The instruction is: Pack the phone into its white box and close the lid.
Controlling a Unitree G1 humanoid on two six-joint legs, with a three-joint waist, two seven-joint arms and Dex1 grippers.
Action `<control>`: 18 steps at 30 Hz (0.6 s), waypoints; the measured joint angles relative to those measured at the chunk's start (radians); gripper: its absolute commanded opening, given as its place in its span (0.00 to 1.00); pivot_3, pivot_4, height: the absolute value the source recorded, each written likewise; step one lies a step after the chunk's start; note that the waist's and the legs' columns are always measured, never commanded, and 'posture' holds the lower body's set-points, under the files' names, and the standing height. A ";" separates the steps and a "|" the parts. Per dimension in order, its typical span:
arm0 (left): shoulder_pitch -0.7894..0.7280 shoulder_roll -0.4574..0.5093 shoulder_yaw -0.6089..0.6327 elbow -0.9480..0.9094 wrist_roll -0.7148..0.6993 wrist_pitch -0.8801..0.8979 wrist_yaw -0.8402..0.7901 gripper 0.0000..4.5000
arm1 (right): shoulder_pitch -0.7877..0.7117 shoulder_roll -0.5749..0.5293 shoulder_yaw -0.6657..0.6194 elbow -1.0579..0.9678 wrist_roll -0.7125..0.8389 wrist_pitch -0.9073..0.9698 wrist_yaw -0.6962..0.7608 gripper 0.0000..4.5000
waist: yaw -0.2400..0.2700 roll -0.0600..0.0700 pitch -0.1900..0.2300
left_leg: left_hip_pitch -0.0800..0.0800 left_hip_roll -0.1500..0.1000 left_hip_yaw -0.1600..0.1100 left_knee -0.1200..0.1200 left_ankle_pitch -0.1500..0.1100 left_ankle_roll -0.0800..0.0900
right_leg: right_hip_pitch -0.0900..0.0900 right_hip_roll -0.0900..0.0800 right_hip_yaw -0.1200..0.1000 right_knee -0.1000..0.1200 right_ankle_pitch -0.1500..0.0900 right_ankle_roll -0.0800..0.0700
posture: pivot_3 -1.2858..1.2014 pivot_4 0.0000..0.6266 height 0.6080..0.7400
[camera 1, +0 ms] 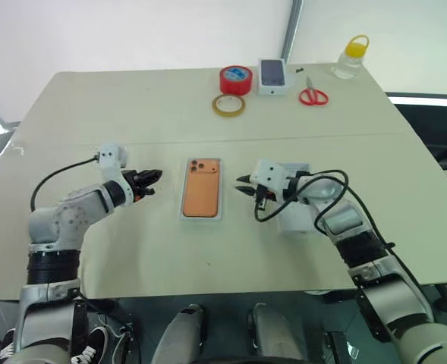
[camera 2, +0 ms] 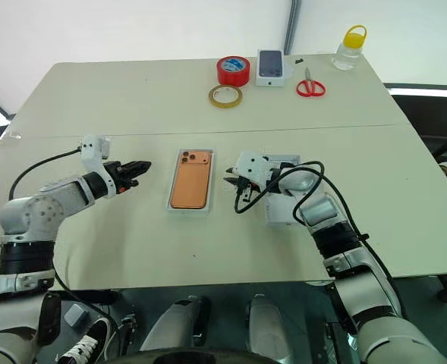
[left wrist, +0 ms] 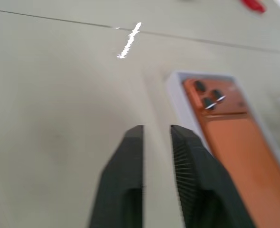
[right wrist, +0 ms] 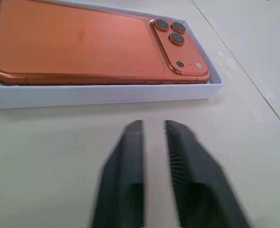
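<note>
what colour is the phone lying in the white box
Orange, clearest in the right wrist view: the phone.

The phone (camera 1: pixel 201 187) lies in the white box (camera 1: pixel 185 214), between left gripper (camera 1: pixel 153 182) and right gripper (camera 1: pixel 243 186)

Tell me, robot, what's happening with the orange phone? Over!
Both grippers, left and right, nearly shut, empty, flanking the white box. Phone lies in it. Lid under right arm, not on yet.
</note>
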 measured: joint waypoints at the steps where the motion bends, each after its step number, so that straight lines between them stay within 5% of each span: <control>1: 0.002 -0.005 -0.031 0.008 0.038 -0.030 -0.007 0.01 | -0.003 0.008 0.011 0.008 -0.015 -0.009 -0.013 0.01 | 0.001 0.000 0.000 | 0.000 0.000 0.000 0.000 0.000 0.000 | 0.000 0.000 0.000 0.000 0.000 0.000 | 0.52 0.24 1.00; 8: 0.000 -0.041 -0.191 0.051 0.270 -0.204 -0.040 0.01 | -0.014 0.039 0.037 0.059 -0.085 -0.040 -0.080 0.01 | 0.008 0.001 -0.001 | 0.000 0.000 0.000 0.001 0.000 0.000 | 0.001 0.000 0.000 0.000 0.000 0.000 | 0.52 0.24 1.00; 18: -0.016 -0.087 -0.295 -0.036 0.329 -0.145 -0.210 0.01 | 0.006 0.000 0.045 0.022 -0.089 -0.037 -0.019 0.01 | 0.028 0.002 -0.001 | 0.000 -0.001 -0.001 0.002 -0.001 0.002 | 0.004 -0.001 -0.001 -0.003 0.000 0.000 | 0.52 0.24 1.00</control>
